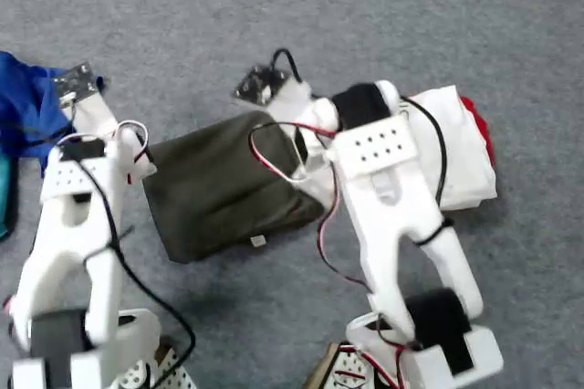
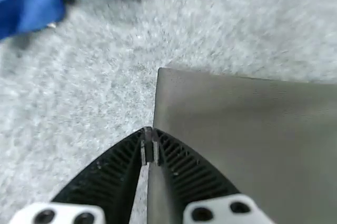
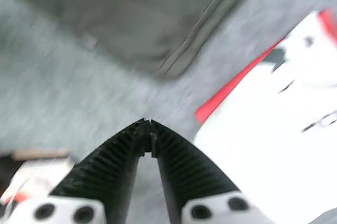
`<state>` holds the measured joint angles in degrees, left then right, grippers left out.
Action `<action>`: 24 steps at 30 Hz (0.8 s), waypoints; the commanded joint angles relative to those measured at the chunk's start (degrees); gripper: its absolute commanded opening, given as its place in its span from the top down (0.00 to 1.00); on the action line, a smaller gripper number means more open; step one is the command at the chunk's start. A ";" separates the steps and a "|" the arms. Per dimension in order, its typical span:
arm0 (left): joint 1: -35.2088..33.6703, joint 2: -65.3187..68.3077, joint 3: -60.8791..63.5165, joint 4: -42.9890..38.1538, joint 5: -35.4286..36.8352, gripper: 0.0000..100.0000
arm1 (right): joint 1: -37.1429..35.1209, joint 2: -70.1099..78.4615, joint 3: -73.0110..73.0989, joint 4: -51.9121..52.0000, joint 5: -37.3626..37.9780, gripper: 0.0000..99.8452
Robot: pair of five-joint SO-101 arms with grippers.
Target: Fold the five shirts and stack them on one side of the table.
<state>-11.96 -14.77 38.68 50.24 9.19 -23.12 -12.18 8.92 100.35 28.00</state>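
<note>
A folded dark olive shirt (image 1: 228,183) lies flat in the middle of the grey table. My left gripper (image 1: 141,159) is at its left edge. In the left wrist view that gripper (image 2: 149,150) is shut with its tips just over the edge of the olive shirt (image 2: 247,140). My right gripper (image 3: 147,137) is shut and holds nothing. It hangs over bare table between a corner of the olive shirt (image 3: 147,19) and the stack. The stack is a folded white shirt (image 1: 456,147) on a red shirt (image 1: 479,129) at the right. A crumpled blue shirt (image 1: 23,110) lies far left.
A teal piece of cloth (image 1: 3,193) peeks in at the left edge below the blue shirt. The right arm's body (image 1: 392,197) covers the olive shirt's right end. Bare grey table (image 1: 511,42) stretches along the far side and the front right.
</note>
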 commanded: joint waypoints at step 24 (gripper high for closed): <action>-11.25 14.55 -14.24 2.29 -2.55 0.98 | -12.00 9.45 19.47 -34.46 -66.64 0.63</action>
<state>-22.59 0.09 26.90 52.44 6.90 -32.97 -7.34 33.98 66.68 -32.66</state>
